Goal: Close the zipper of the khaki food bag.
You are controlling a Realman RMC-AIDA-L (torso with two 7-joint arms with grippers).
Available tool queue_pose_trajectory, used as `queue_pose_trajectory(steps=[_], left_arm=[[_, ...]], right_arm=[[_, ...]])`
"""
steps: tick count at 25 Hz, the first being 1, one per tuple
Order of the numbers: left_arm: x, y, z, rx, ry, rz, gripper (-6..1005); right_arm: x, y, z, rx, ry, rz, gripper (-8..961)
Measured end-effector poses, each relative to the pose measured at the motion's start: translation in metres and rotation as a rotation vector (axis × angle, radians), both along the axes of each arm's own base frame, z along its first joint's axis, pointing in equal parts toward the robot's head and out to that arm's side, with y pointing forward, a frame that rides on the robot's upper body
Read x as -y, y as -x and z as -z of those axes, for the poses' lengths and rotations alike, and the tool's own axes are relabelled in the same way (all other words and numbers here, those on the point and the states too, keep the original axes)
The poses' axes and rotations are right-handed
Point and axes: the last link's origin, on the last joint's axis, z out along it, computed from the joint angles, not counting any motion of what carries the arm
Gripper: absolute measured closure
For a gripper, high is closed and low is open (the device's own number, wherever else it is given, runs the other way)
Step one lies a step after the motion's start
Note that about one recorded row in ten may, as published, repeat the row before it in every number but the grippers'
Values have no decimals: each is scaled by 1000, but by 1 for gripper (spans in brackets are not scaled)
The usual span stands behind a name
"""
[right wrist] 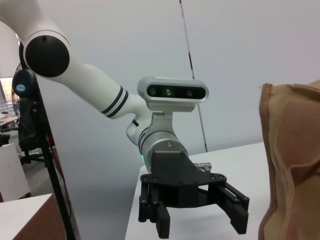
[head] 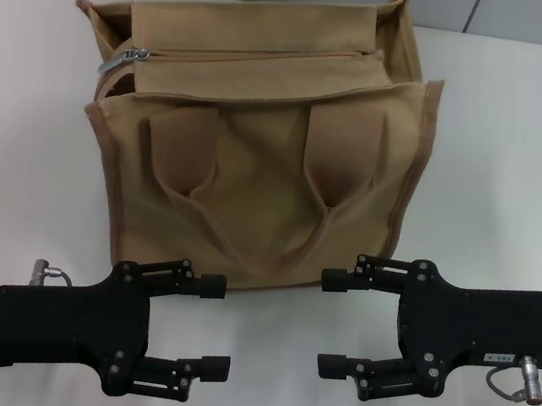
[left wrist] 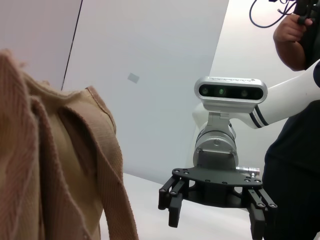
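Khaki food bag (head: 258, 151), both hands spread

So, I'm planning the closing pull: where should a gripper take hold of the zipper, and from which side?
Pinch the silver pull tab at the left end of the zipper, coming down from above. It sticks out past the khaki food bag top, so fingers fit either side. The open left gripper is probably nearer.

No text, label, brand or number can be read.

White table (head: 521, 147) (evenly lit) before pale grey wall (right wrist: 260, 45) panels
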Motion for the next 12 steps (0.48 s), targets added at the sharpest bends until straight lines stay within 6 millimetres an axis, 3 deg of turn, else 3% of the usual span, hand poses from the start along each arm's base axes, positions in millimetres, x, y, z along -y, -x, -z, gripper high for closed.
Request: queue_pose_trajectory(steps=[7,12], left_arm=[[-1,0,-1,2,-9,-3,183],[-3,-7,-13,80,-71,23,187]], right_arm=[[0,0,0,-2,-4,3,121],[0,-1,-1,-3,-5,7,121]])
